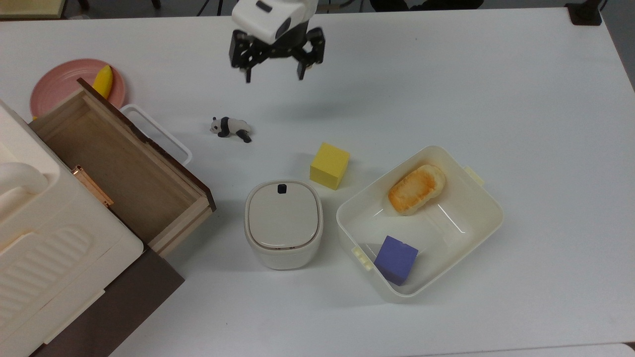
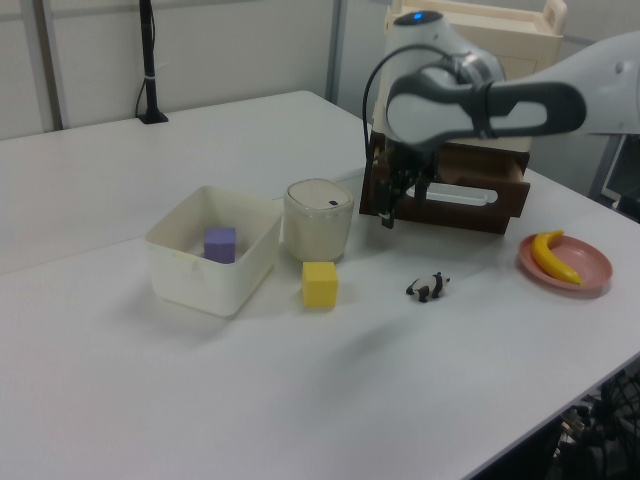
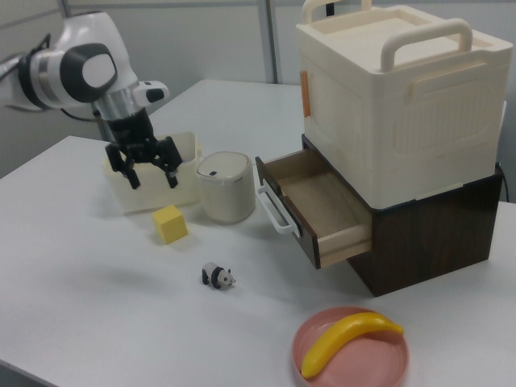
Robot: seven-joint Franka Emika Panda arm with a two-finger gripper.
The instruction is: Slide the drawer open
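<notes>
Drawer [image 1: 119,168] stood pulled out at the top view's left, apparently fully; we judged the task done. Jaws of the gripper [image 1: 275,74] hung apart, well away; next, only retreat.

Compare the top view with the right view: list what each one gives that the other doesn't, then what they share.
Top view over right view: the bread and purple cube inside the tub.
Right view over top view: the whole banana on its plate and the cream case's full top.
Both: the drawer pulled open, the open gripper hanging empty away from it, the panda, and the yellow cube.
</notes>
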